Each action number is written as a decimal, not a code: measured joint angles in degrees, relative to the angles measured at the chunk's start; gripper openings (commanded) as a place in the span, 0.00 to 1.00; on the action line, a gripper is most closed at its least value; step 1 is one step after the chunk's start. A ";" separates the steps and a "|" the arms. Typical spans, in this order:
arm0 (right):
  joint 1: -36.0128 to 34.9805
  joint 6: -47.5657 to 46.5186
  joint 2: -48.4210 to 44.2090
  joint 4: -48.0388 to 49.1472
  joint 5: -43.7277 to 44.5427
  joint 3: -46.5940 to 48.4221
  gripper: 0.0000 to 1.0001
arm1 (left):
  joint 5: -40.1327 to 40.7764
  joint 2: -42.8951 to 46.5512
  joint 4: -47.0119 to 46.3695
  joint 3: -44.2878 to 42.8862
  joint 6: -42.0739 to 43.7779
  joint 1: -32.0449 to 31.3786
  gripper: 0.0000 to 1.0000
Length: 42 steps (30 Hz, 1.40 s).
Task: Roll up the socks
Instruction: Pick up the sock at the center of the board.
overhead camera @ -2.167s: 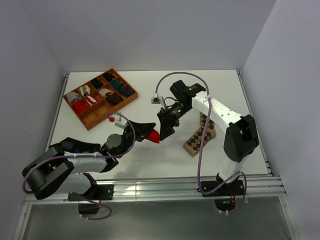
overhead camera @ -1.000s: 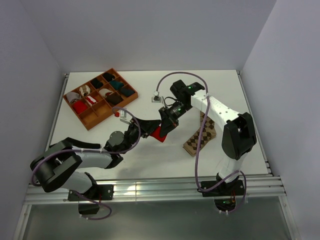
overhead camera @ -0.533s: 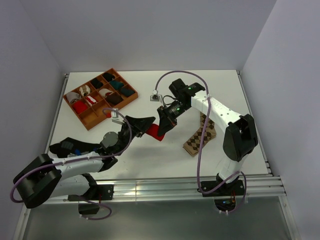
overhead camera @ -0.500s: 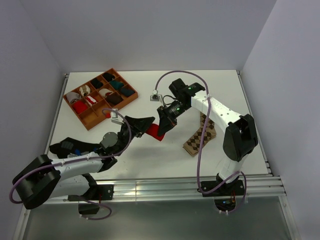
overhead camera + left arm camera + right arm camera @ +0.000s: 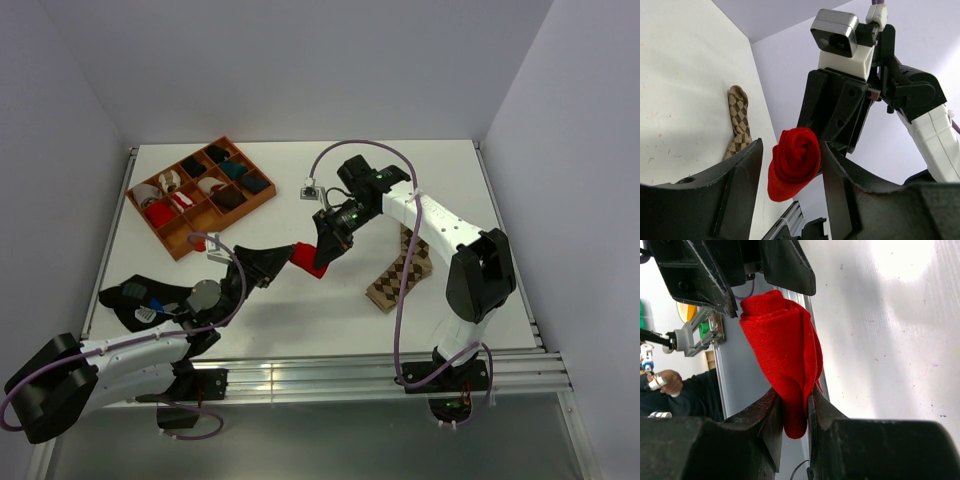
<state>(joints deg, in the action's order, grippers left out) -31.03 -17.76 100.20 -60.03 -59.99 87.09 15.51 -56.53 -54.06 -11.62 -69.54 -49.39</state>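
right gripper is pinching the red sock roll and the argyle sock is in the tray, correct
No: the argyle sock is not in the tray; the top external view shows it on the table by the right arm. The right gripper does pinch the red sock roll.

red sock (image 5: 307, 260): plain bright red | checked sock (image 5: 401, 274): tan and dark-brown diamonds | tray (image 5: 250, 207): orange-brown | desk (image 5: 330, 320): white

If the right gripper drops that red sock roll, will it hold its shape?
Probably soft and floppy: the red sock bulges and creases where the right gripper pinches it. Likely light, since one pinch holds it aloft. Its loose spiral may unroll if released.
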 measured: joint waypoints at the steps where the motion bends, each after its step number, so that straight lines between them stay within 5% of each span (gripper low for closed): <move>1: 0.02 0.20 0.00 0.22 0.09 0.00 0.00 | -0.02 0.15 -0.02 0.20 0.02 0.00 0.56; 33: 0.07 2.73 0.00 1.62 2.32 0.00 0.00 | -2.25 -7.93 -9.92 0.87 1.49 -3.32 0.61; 40: 0.17 2.67 0.00 1.53 2.38 0.00 0.00 | -2.12 -10.01 -9.70 -0.63 1.66 -3.37 0.55; 42: 0.28 2.56 0.00 1.51 2.38 0.00 0.00 | -2.05 -10.58 -9.55 -1.03 1.66 -3.37 0.42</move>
<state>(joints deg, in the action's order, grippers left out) -30.74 -15.20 100.20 -58.52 -57.60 87.09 13.45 -67.11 -63.61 -12.64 -67.88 -52.75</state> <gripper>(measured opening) 0.261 0.518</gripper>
